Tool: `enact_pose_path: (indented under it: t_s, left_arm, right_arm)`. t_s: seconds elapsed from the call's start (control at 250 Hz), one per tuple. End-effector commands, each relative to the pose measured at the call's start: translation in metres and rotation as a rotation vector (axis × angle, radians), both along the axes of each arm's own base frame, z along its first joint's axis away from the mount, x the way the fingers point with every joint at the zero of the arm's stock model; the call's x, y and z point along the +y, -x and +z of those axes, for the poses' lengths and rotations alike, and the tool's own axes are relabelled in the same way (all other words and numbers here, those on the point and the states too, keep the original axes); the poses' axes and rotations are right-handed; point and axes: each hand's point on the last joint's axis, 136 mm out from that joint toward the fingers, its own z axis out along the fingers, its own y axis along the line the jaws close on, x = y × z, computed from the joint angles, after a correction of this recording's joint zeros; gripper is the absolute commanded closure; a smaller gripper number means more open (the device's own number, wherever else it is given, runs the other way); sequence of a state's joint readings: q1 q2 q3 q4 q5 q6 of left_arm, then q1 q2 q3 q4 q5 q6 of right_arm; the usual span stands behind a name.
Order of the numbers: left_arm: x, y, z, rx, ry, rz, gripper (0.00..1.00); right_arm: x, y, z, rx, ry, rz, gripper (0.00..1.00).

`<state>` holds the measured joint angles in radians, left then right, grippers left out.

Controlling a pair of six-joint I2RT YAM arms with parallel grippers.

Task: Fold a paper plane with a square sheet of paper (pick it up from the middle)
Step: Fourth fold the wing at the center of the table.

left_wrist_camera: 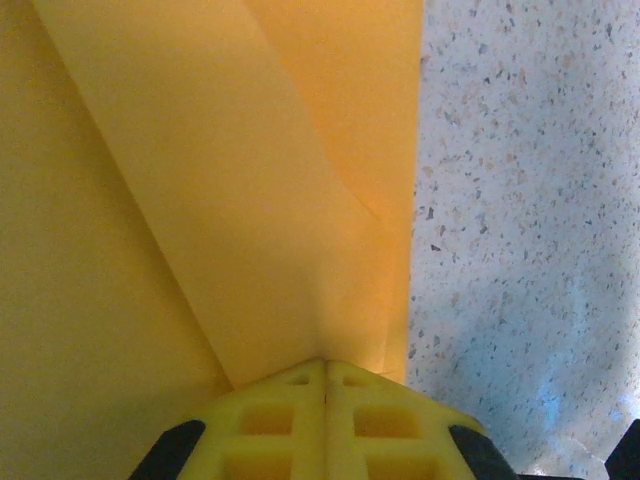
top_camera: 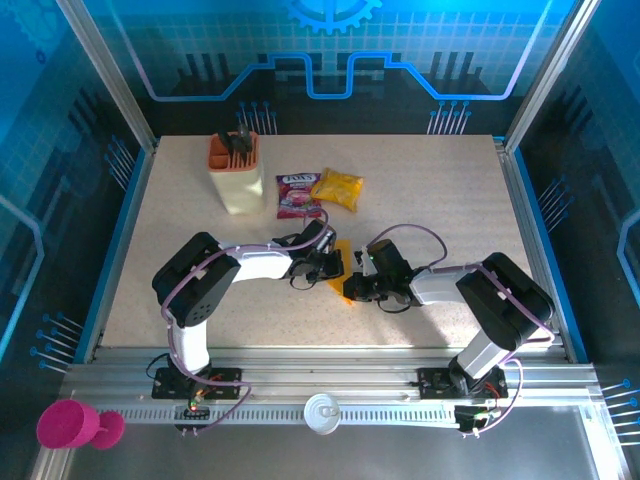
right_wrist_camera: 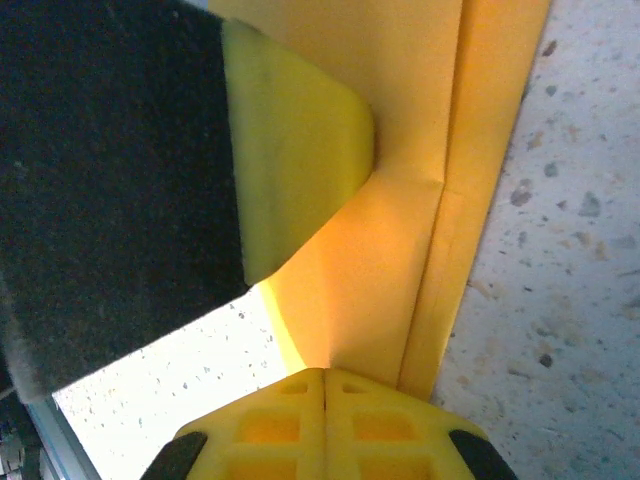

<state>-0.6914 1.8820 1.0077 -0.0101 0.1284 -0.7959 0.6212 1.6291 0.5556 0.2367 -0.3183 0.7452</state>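
Near the middle of the speckled table, the orange-yellow sheet of paper lies partly folded between the two grippers, showing from above as a narrow slanted strip. The left gripper reaches in from the left and the right gripper from the right, and they meet closely over the sheet. In the left wrist view the yellow fingers stand pressed together with only a thin seam between them. Their tips sit at the paper, where a long flap slants across a lower layer and a straight edge runs beside bare tabletop. In the right wrist view the right jaws are likewise closed tight against each other, with the tips at a folded layer. A narrow doubled strip of paper runs along the right edge, and one yellow finger of the left gripper rests on the sheet just ahead. Whether either pair pinches a layer or merely presses on it cannot be told. Towards the far side of the table stand a cream holder with an orange top, a purple-red printed packet and a glossy yellow snack bag, all well apart from the paper.
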Motion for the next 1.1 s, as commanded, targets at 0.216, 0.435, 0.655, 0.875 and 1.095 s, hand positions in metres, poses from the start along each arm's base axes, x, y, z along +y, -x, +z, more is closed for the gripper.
enact_pose_path:
  t_s: [0.216,0.435,0.655,0.875,1.095]
  left_arm:
    - [0.035,-0.033,-0.007,-0.009,-0.091,0.138,1.00]
    - [0.049,-0.048,-0.016,0.001,-0.133,0.169,1.00]
    - [0.074,-0.072,-0.019,-0.002,-0.181,0.228,1.00]
    - [0.100,-0.097,-0.015,-0.011,-0.214,0.287,1.00]
    - [0.107,-0.116,0.030,-0.104,-0.170,0.274,1.00]
  right_arm:
    - [-0.064,0.075,-0.081,0.308,0.319,-0.045,1.00]
    - [-0.067,0.079,-0.085,0.320,0.328,-0.050,1.00]
    - [-0.069,0.081,-0.090,0.331,0.328,-0.058,1.00]
    - [-0.069,0.084,-0.095,0.341,0.321,-0.062,1.00]
    - [-0.066,0.082,-0.094,0.341,0.310,-0.057,1.00]
